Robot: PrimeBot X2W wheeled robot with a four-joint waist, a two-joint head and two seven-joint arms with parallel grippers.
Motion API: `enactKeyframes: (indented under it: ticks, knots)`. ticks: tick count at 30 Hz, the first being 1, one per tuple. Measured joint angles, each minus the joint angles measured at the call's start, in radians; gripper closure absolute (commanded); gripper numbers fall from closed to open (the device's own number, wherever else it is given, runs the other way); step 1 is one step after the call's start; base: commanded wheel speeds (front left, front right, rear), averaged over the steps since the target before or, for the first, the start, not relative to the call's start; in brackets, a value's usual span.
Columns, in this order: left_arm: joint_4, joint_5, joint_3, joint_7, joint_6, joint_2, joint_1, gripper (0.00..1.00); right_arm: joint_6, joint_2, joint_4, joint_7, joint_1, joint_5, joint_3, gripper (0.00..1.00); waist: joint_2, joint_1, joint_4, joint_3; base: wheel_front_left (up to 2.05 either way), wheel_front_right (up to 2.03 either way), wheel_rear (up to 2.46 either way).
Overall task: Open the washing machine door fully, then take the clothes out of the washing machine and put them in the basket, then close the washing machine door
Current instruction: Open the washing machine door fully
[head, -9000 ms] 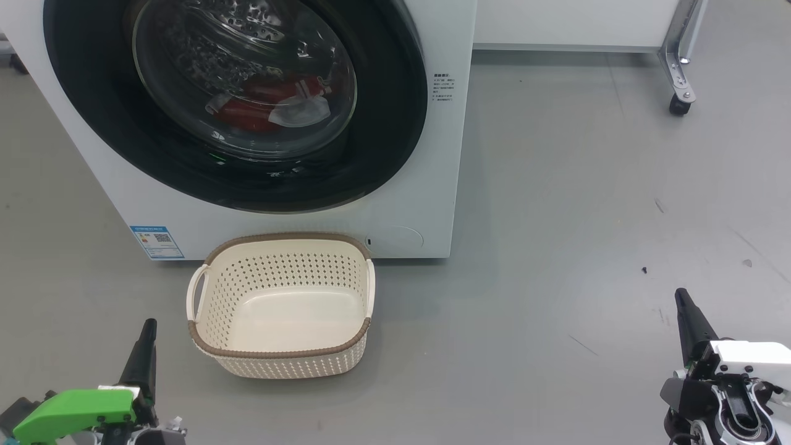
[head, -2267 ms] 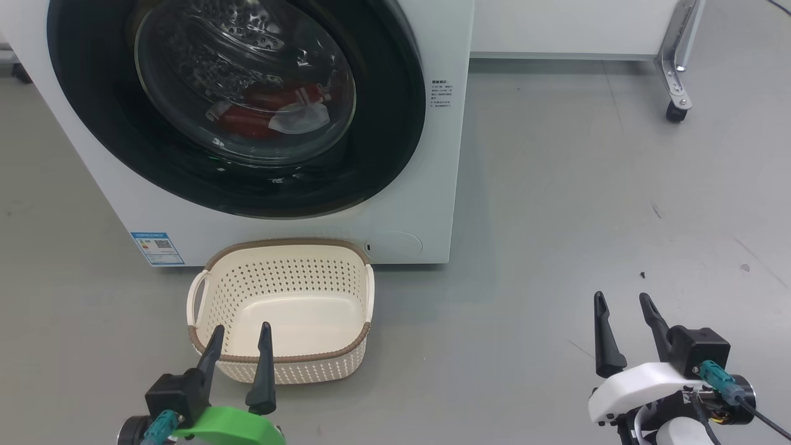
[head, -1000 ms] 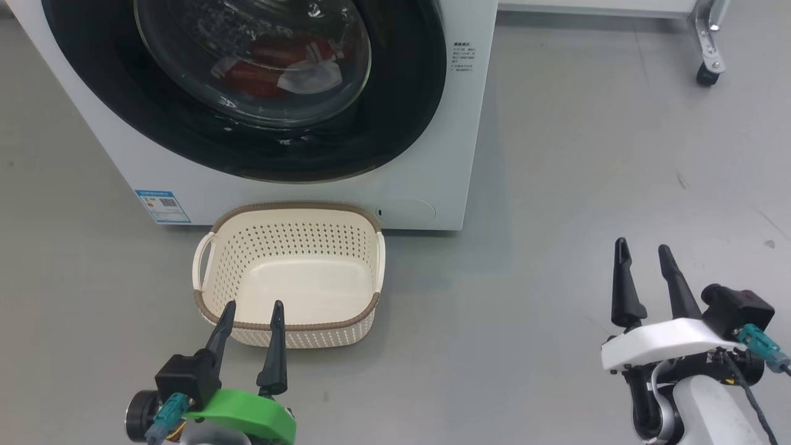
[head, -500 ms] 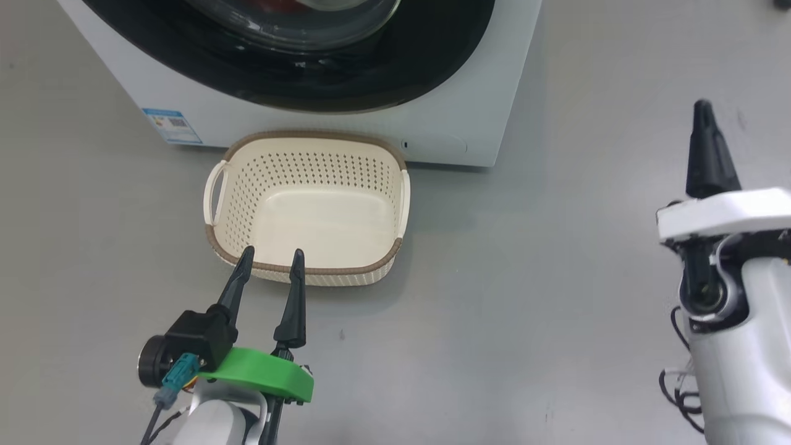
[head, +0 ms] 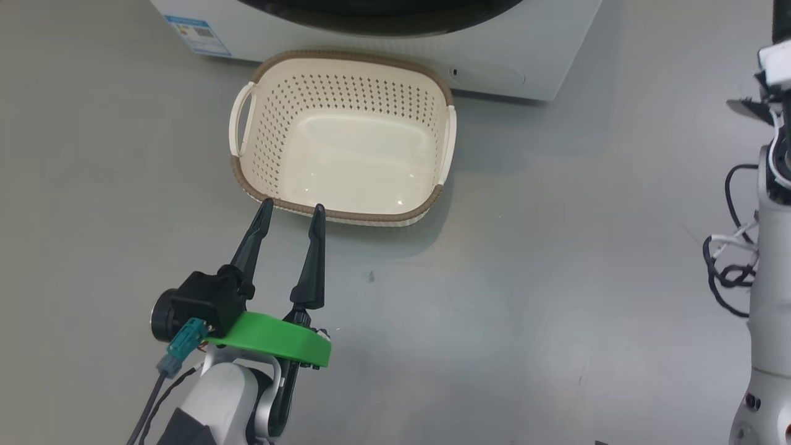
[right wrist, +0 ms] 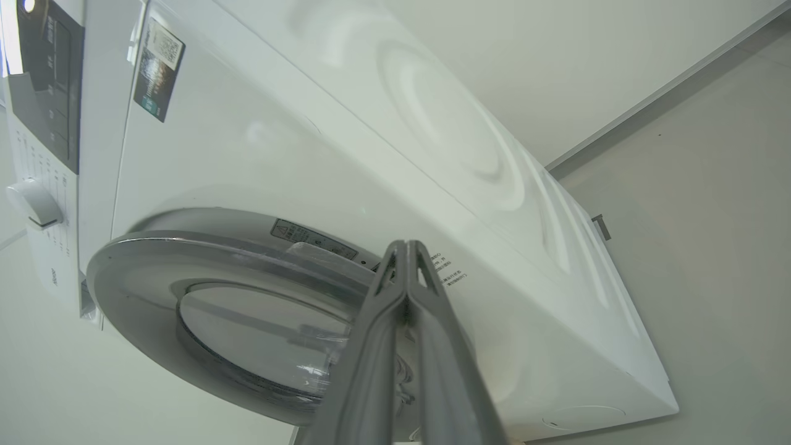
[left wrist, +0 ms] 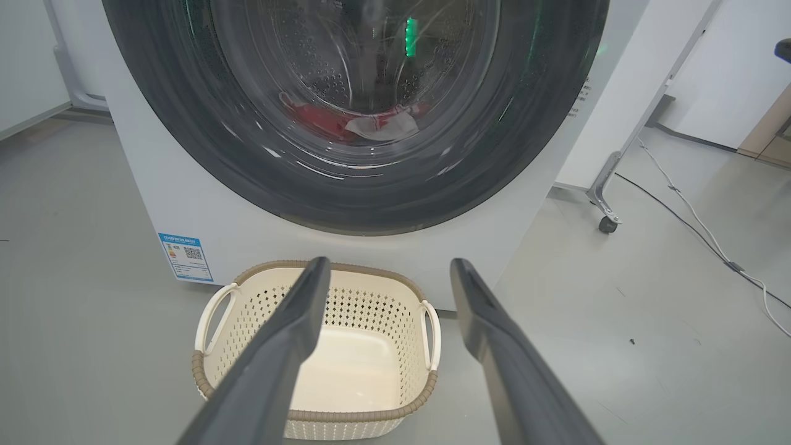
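The cream basket [head: 346, 57] stands empty on the floor against the washing machine [head: 556, 49]. My left gripper [head: 293, 206] is open, its fingertips just short of the basket's near rim. Along the left wrist view, this gripper [left wrist: 388, 264] points at the basket [left wrist: 364, 415] and the washing machine door [left wrist: 185, 123], which lies flat against the front. Red and whitish clothes [left wrist: 334, 123] lie in the drum behind the glass. My right gripper [right wrist: 408, 246] is shut with nothing in it, its tips close before the door [right wrist: 148, 247] at the edge nearest the machine's side.
My right arm [head: 769, 309] stands tall at the right edge with loose cables. A frame leg on a caster [left wrist: 609, 216] and a floor cable [left wrist: 698, 228] lie right of the machine. A control knob [right wrist: 34, 204] sits above the door.
The head camera has tilted down, so the machine has slid up the picture. My right gripper has shut and risen out of the head view. The left gripper has opened.
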State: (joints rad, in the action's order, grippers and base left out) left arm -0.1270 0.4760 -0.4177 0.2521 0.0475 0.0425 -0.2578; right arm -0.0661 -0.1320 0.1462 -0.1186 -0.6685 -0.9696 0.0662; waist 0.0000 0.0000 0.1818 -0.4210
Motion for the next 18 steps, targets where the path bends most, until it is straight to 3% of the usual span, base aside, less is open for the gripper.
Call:
enactKeyframes:
  ticks: [18]
  knots:
    - [-0.002, 0.034, -0.038, 0.000, 0.010, -0.005, -0.060, 0.00, 0.119, -0.018, 0.098, -0.215, -0.312, -0.175, 0.046, 1.00, 0.0000, 0.0000, 0.097, -0.136, 0.00, 0.00, 0.00]
